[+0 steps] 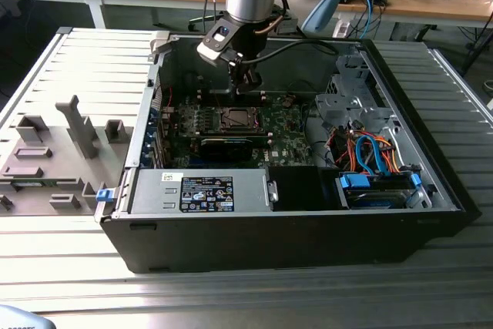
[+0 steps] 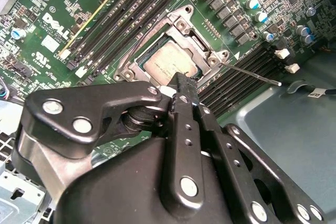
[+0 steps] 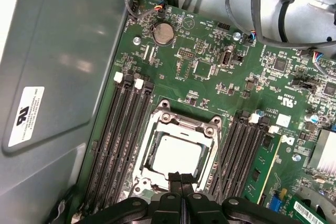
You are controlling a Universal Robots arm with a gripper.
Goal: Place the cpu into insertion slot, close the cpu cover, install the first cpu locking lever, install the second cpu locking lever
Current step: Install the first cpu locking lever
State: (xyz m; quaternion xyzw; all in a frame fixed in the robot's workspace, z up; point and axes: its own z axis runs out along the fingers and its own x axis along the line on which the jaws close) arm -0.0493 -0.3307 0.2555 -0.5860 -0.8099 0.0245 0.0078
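The cpu point(image 3: 177, 156) shows its pale silver top, lying flat in the insertion slot point(image 1: 239, 119) on the green board. Around the chip lies the silver cpu cover point(image 3: 181, 124), lowered, its window framing the cpu point(image 2: 169, 64). In the second wrist view a thin metal locking lever point(image 2: 252, 74) sticks out sideways from the cover point(image 2: 205, 43), unlatched. My gripper point(image 3: 180, 178) is shut with nothing between its fingers, its tips just over the cover's near edge. In the exterior view the gripper point(image 1: 246, 86) hangs a little above the socket, inside the open computer case.
Long black memory slots point(image 3: 121, 135) flank the socket on both sides. A black card point(image 1: 231, 144) lies in front of the socket, and a power supply point(image 1: 204, 190) stands nearer the front. Cable bundles point(image 1: 362, 152) fill the exterior view's right. The case walls point(image 1: 146, 129) stand close around.
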